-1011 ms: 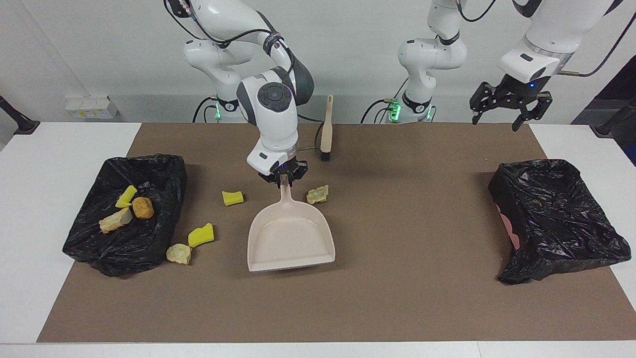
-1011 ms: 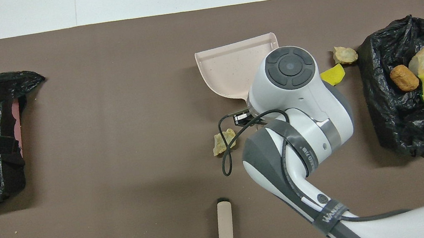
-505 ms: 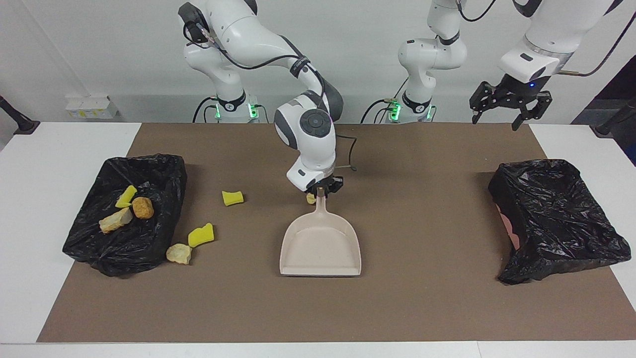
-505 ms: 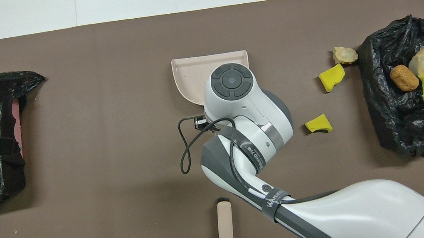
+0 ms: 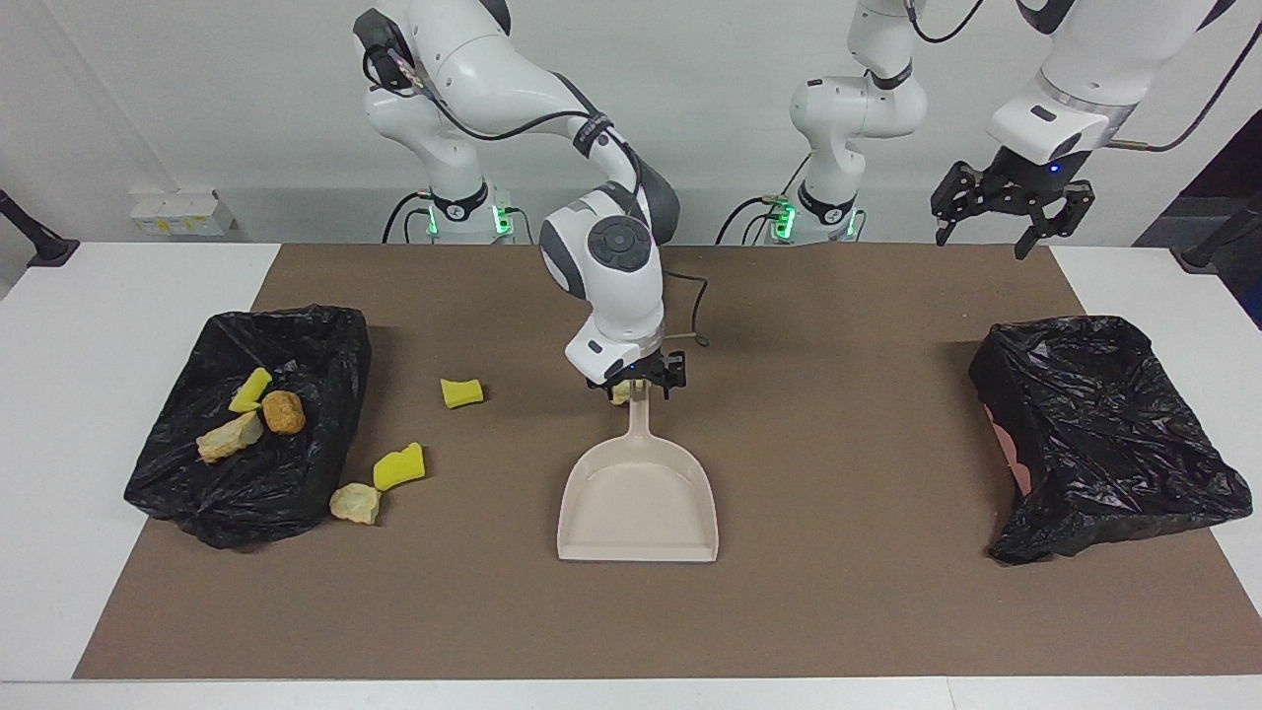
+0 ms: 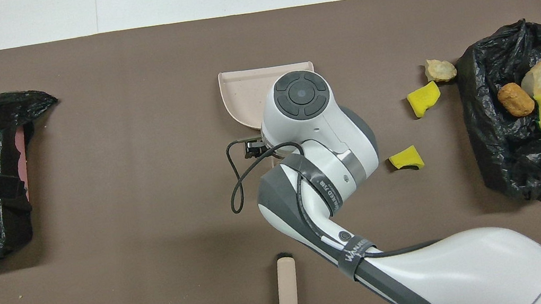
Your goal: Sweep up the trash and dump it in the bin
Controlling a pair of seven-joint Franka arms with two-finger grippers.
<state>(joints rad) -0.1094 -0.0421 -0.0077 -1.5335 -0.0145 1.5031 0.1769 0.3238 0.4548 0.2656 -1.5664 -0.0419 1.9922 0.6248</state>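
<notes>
1. Because four pieces of trash (image 5: 398, 465) lie loose on the mat, sweeping is judged unfinished. Two yellow and one tan are scattered toward the right arm's end, beside the bin (image 5: 330, 325), and three more are seen inside it.
2. A fourth loose piece, a tan scrap (image 5: 619, 392), is half hidden just beside the handle of the dustpan (image 5: 638, 498).
3. No clear long axis is shown by the lumps; only the yellow wedge (image 6: 423, 99) near the bin is laid slantwise, its narrow end turned from the bin.
4. The dustpan is laid flat mid-mat, its long axis running from the robots outward, handle toward them, mouth away.
5. The handle tip is straddled by the right gripper (image 5: 637, 379), whose fingers are spread and seem not to be clamping it.
6. A straight lift is advised, so that neither handle nor tan scrap is nudged.
7. The brush (image 6: 287, 291) is left nearer the robots and is probably to be fetched.
8. The left gripper (image 5: 1014, 207) is held open, waiting above the left arm's end.
</notes>
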